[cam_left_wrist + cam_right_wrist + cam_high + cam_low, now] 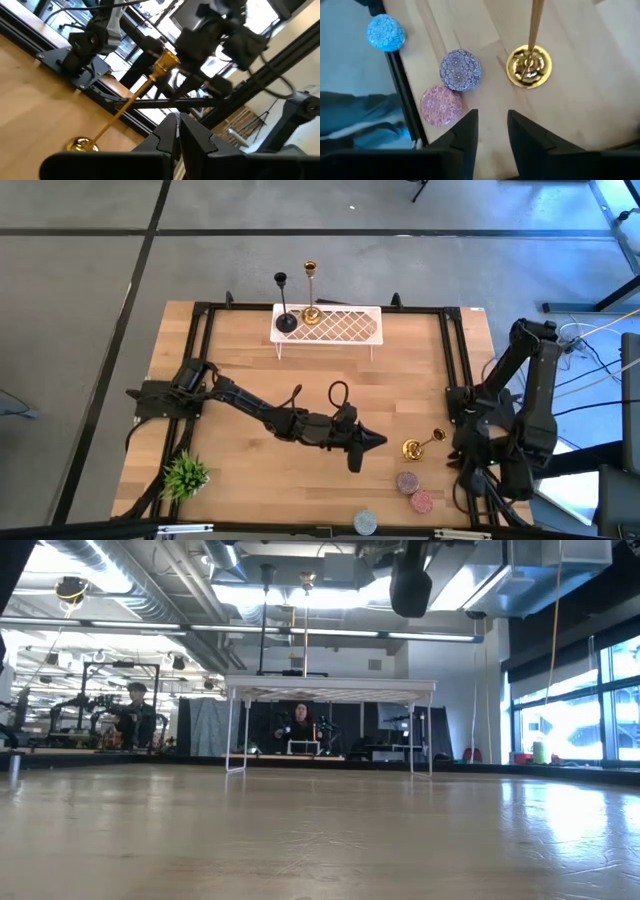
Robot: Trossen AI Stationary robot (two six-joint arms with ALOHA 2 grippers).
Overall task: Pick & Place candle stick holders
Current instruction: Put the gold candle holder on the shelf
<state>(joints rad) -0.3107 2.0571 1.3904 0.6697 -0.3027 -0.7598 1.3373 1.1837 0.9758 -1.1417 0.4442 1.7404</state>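
Observation:
One gold candle stick holder (415, 447) stands on its round base (529, 66) on the table's right part. A black holder (285, 305) and a second gold holder (311, 295) stand on the white lattice rack (350, 327) at the far middle. My left gripper (177, 132) reaches level across the table's middle, shut, its tips (378, 442) just left of the gold holder and apart from it. My right gripper (493, 117) hangs at the right edge (466, 452), slanting down, open, with bare wood between its fingers, short of the gold base.
Three patterned round discs lie near the right front corner: purple (460, 70), pink (440, 105) and blue (385, 32). A small green plant (185, 473) stands at the near left. Black frame rails (455, 355) border the table. People sit in the room behind (300, 725).

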